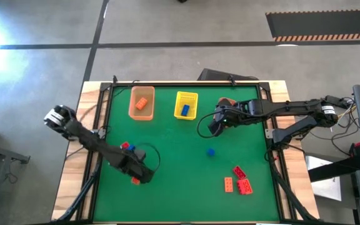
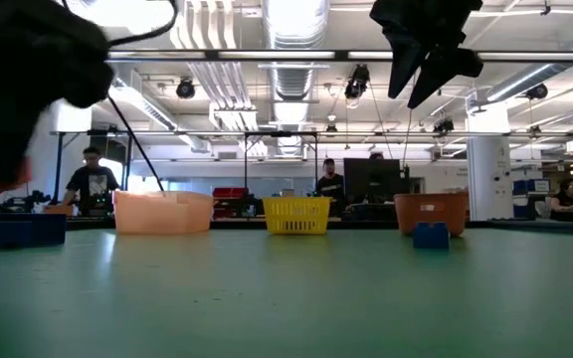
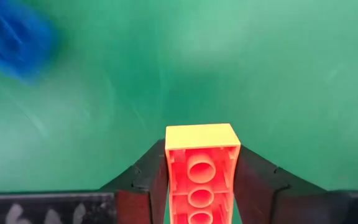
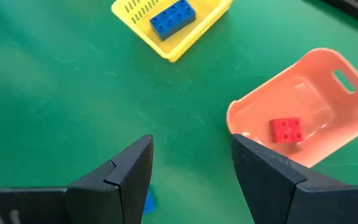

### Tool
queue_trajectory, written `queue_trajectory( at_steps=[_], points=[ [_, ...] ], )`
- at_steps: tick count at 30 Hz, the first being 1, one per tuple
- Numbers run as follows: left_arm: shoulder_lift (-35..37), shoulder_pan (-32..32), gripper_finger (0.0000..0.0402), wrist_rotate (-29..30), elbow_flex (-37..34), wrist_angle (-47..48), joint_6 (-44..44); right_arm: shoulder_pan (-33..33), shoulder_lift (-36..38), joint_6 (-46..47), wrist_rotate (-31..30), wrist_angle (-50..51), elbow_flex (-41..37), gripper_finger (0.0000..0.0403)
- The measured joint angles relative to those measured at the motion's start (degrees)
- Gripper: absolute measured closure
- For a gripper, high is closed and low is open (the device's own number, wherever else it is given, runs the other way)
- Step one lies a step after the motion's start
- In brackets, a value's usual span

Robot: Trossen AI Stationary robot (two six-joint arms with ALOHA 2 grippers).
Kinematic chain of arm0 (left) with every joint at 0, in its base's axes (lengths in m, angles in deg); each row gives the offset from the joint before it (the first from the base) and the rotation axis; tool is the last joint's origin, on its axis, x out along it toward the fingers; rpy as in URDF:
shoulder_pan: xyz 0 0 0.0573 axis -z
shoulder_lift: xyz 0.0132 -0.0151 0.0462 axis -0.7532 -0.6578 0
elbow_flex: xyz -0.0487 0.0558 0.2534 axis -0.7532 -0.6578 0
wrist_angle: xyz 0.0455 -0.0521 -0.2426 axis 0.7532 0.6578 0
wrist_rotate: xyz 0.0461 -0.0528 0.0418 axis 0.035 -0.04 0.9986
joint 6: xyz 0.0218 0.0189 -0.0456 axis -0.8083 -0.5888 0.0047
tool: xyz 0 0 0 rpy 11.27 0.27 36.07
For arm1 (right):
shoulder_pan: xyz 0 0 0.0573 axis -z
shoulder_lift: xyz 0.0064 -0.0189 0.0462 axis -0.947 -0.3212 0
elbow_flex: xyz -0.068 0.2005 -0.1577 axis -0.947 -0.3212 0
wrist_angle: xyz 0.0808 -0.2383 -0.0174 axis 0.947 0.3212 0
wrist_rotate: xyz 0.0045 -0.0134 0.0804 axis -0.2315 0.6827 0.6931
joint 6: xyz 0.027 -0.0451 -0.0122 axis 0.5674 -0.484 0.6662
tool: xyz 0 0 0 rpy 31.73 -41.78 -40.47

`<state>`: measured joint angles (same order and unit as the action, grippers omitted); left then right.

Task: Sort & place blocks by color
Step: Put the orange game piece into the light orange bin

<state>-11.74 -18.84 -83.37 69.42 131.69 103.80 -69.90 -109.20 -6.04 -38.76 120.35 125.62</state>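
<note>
Down at the near left of the green tabletop, the left gripper has an orange block pinched between its fingers — closed snugly on both long sides. The left wrist view shows the brick's long axis running straight out along the fingers, hollow underside facing the camera with its tubes in a single row, its far end poking out over the mat. A blue block sits just beside that arm, with a red one touching it.

Over at the far right, the right gripper hangs above the tabletop with fingers spread wide and nothing between them. Below it, a red block lies in the pink-orange basket, which stands upright in the right wrist view. A blue brick rests in the yellow basket, lying lengthwise and slightly skewed.

A lone blue block stands mid-table — and three red and orange blocks cluster near the right front. No readable writing anywhere.
</note>
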Motion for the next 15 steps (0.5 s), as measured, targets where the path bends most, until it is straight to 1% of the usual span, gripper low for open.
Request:
queue_trajectory(
  at_steps=[3,6,10,15],
  points=[
    [5.4,-5.4,0.0282,6.2,-0.6,1.4,-6.3,-0.6,0.0,1.8,0.8,-0.1,0.5,0.0198],
    [10.3,-14.1,0.0282,9.8,-1.3,2.3,-16.5,-1.7,0.0,3.7,0.9,-0.2,1.0,0.0198],
    [14.9,-29.4,0.0282,11.0,-1.4,2.0,-32.6,-3.2,0.0,6.0,0.8,-0.4,1.6,0.0198],
    [16.3,-49.9,0.0282,11.0,-1.4,1.6,-49.9,-4.6,0.0,9.4,0.8,-0.4,1.6,0.0198]
  ],
)
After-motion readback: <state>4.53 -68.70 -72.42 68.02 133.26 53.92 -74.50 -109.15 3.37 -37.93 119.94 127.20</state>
